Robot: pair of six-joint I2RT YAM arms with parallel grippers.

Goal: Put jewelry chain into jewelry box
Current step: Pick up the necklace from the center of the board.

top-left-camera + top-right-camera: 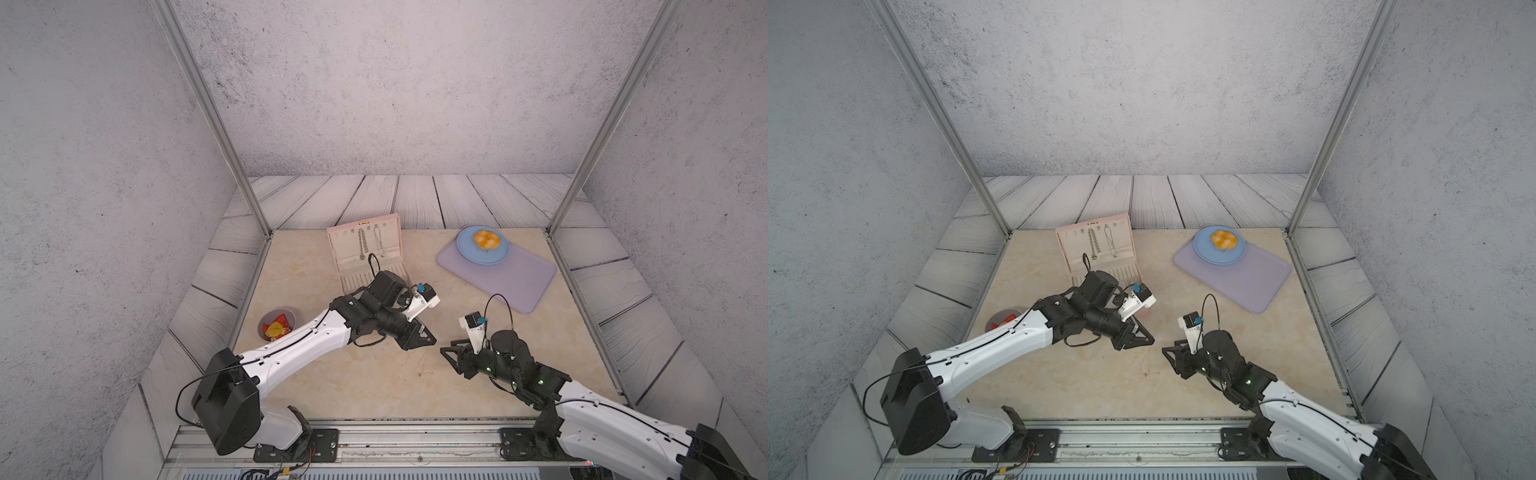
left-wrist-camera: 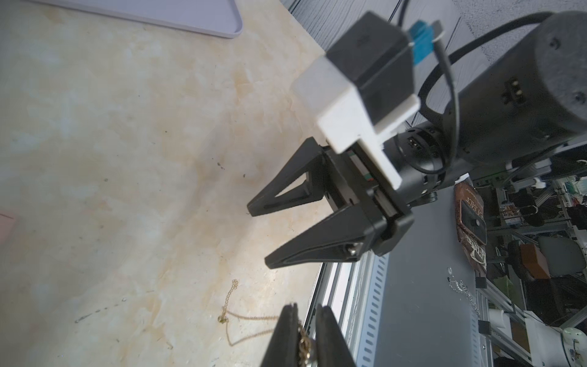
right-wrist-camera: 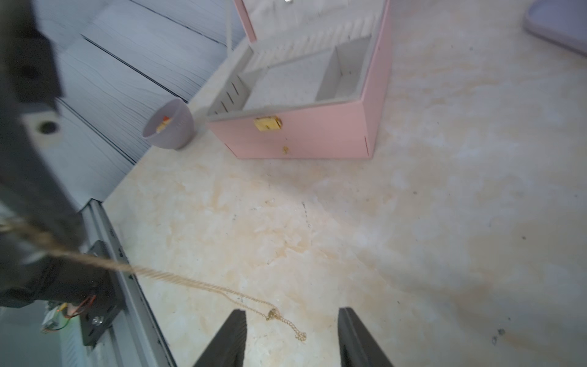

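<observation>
Left gripper point(image 1: 432, 338) clamps the jewelry chain point(image 1: 419, 374) dangling at lower centre; the jewelry box point(image 1: 332, 245) sits above-left; right gripper point(image 1: 446, 348) jaws apart.

White arms point(image 1: 291, 353); black joints point(image 1: 511, 353), cables point(image 2: 456, 108)

Both top views look steeply down from high on the near side, framing the whole table point(image 1: 353, 395) in the lower middle (almost identically). The wrist views sit low and close; both catch the jewelry chain point(image 2: 226, 305), the right one facing the jewelry box point(image 3: 301, 133).
</observation>
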